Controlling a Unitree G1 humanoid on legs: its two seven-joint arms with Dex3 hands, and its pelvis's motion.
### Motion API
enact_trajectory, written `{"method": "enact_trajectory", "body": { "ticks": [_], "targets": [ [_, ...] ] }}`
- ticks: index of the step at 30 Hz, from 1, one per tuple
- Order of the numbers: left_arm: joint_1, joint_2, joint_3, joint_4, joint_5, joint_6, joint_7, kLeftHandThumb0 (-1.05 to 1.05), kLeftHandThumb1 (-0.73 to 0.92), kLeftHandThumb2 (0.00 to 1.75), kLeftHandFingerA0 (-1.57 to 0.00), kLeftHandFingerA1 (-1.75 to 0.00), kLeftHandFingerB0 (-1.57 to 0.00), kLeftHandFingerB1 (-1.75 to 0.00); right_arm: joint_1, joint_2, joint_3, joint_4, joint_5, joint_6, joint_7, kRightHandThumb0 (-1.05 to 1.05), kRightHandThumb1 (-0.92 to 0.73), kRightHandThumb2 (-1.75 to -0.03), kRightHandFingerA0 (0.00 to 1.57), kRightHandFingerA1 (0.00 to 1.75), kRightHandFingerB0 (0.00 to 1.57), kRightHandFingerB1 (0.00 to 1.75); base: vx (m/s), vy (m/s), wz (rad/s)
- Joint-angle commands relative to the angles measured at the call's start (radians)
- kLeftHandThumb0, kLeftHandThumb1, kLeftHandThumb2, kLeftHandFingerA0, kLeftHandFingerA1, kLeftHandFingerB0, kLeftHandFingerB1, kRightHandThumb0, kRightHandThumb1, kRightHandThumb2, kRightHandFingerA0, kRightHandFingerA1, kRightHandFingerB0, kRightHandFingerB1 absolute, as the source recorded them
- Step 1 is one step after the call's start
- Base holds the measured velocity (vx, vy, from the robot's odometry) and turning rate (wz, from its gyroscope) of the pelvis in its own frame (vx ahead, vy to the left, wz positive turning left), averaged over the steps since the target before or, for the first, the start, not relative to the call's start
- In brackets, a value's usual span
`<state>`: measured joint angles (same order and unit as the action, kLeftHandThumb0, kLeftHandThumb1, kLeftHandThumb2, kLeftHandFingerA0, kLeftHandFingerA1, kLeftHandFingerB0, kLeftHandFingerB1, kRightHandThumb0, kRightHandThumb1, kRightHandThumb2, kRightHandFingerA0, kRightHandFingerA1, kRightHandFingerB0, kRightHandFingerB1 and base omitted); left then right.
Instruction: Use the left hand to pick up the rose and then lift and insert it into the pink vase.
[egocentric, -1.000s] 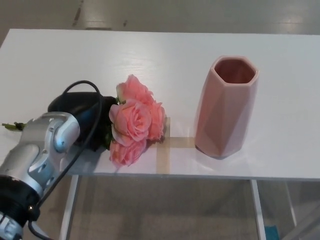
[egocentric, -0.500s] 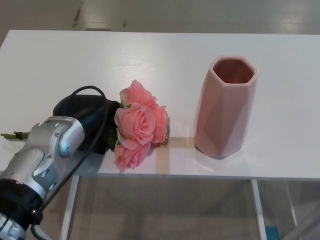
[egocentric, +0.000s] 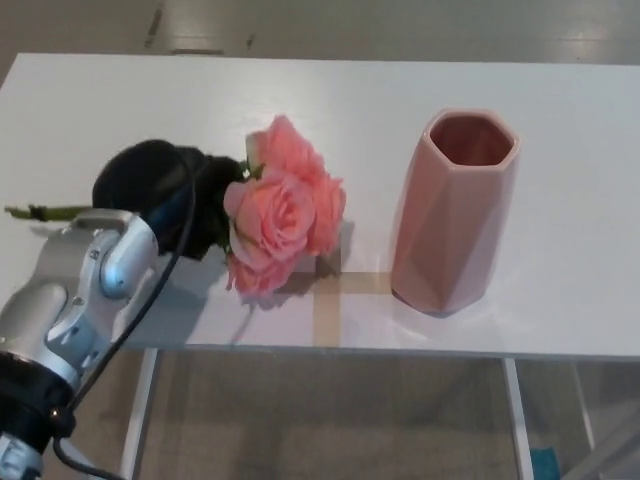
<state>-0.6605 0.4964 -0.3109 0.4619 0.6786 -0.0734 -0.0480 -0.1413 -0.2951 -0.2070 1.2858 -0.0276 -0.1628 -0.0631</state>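
Pink rose cluster (egocentric: 280, 210), three or four blooms bunched together, held just above the counter (egocentric: 400, 90) near its front edge, left of the middle, with a shadow cast on the surface beneath the lowest bloom. Blooms turned toward the pink vase (egocentric: 455, 210), tilted slightly upward, apart from it with a clear gap between. Green stem end (egocentric: 40, 212) poking out on the far side of the grip, toward the counter's left edge. Left hand (egocentric: 165, 195), black, closed around the stem just behind the blooms; individual fingers hard to pick out against the dark mass, so probably wrapped fully around, though the exact contact is not visible. Silver forearm (egocentric: 75, 290) rising from the lower left corner, with a black cable (egocentric: 150, 290) looping along it to the hand. Vase standing upright near the front edge, right of the middle, faceted, its mouth open and dark inside. Strips of tan tape (egocentric: 327, 300) forming a cross on the counter between the rose and the base of the vase. Right hand out of sight.
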Motion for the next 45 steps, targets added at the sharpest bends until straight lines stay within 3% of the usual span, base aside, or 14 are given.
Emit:
{"method": "enact_trajectory", "body": {
  "ticks": [1,3,4,7,17,19,20,24,27,28,38,40,41,45],
  "targets": [
    [-0.062,-0.058,0.14,-0.069,-0.173,0.005,-0.008,-0.37,0.68,0.66,-0.76,-1.51,-0.82,-0.56,0.007,-0.013,0.007,0.005,-0.001,0.012,0.014,-0.23,-0.56,-0.56,0.71,0.51,0.6,0.46,0.0,0.0,0.0],
    [-0.06,-0.064,0.151,-0.071,-0.167,0.003,-0.016,-0.37,0.68,0.66,-0.76,-1.51,-0.82,-0.56,0.007,-0.013,0.008,0.005,-0.001,0.012,0.014,-0.23,-0.56,-0.56,0.71,0.51,0.6,0.46,0.0,0.0,0.0],
    [-0.113,-0.1,0.219,-0.113,-0.257,0.087,-0.085,-0.21,0.78,0.67,-0.76,-1.53,-0.84,-0.71,0.007,-0.013,0.008,0.006,0.0,0.015,0.014,-0.23,-0.56,-0.56,0.7,0.51,0.59,0.46,0.0,0.0,0.0],
    [-0.157,-0.122,0.257,-0.125,-0.286,0.111,-0.108,-0.21,0.82,0.64,-0.79,-1.47,-0.76,-0.93,0.009,-0.013,0.006,0.004,0.002,0.014,0.015,-0.23,-0.56,-0.56,0.71,0.52,0.59,0.46,0.0,0.0,0.0],
    [-0.297,-0.232,0.383,-0.196,-0.475,0.246,-0.197,-0.2,0.84,0.65,-0.8,-1.46,-0.66,-1.13,0.015,-0.013,0.018,0.007,-0.007,0.013,0.018,-0.24,-0.55,-0.56,0.72,0.51,0.6,0.46,0.0,0.0,0.0],
    [-0.302,-0.239,0.39,-0.206,-0.48,0.265,-0.205,-0.2,0.84,0.65,-0.8,-1.46,-0.66,-1.13,0.016,-0.013,0.019,0.007,-0.007,0.013,0.018,-0.24,-0.55,-0.56,0.72,0.51,0.6,0.46,0.0,0.0,0.0],
    [-0.363,-0.276,0.419,-0.251,-0.534,0.394,-0.221,-0.21,0.83,0.65,-0.96,-1.37,-0.73,-1.01,0.017,-0.014,0.021,0.006,-0.008,0.012,0.018,-0.24,-0.55,-0.56,0.71,0.51,0.6,0.46,0.0,0.0,0.0],
    [-0.423,-0.328,0.452,-0.291,-0.579,0.526,-0.213,-0.22,0.83,0.65,-0.95,-1.38,-0.8,-0.84,0.017,-0.016,0.02,0.005,-0.005,0.011,0.023,-0.24,-0.55,-0.56,0.71,0.51,0.6,0.46,0.0,0.0,0.0],
    [-0.428,-0.336,0.458,-0.3,-0.581,0.547,-0.214,-0.22,0.83,0.65,-0.95,-1.38,-0.8,-0.84,0.018,-0.016,0.021,0.005,-0.006,0.01,0.023,-0.24,-0.55,-0.56,0.71,0.51,0.6,0.46,0.0,0.0,0.0],
    [-0.481,-0.398,0.521,-0.311,-0.669,0.634,-0.181,-0.21,0.82,0.66,-0.98,-1.34,-0.84,-0.75,0.018,-0.015,0.02,0.003,-0.004,0.009,0.027,-0.25,-0.55,-0.56,0.71,0.51,0.6,0.46,0.0,0.0,0.0],
    [-0.588,-0.477,0.605,-0.351,-0.762,0.823,-0.166,-0.19,0.8,0.66,-1.11,-1.43,-0.82,-0.8,0.012,-0.018,0.024,0.008,-0.008,0.015,0.029,-0.25,-0.55,-0.56,0.71,0.51,0.6,0.46,0.0,0.0,0.0],
    [-0.618,-0.496,0.625,-0.349,-0.781,0.856,-0.148,-0.25,0.74,0.76,-1.15,-1.38,-0.79,-0.8,0.012,-0.018,0.023,0.009,-0.008,0.014,0.027,-0.25,-0.55,-0.56,0.71,0.51,0.6,0.46,0.0,0.0,0.0],
    [-0.627,-0.501,0.632,-0.349,-0.787,0.868,-0.144,-0.19,0.8,0.65,-1.13,-1.42,-0.82,-0.78,0.012,-0.018,0.023,0.009,-0.008,0.014,0.026,-0.25,-0.56,-0.56,0.72,0.51,0.6,0.46,0.0,0.0,0.0],
    [-0.667,-0.525,0.678,-0.344,-0.821,0.93,-0.121,-0.21,0.8,0.65,-1.14,-1.4,-0.83,-0.72,0.015,-0.018,0.026,0.008,-0.01,0.011,0.025,-0.26,-0.56,-0.56,0.73,0.52,0.6,0.46,0.0,0.0,0.0]
  ]
}}
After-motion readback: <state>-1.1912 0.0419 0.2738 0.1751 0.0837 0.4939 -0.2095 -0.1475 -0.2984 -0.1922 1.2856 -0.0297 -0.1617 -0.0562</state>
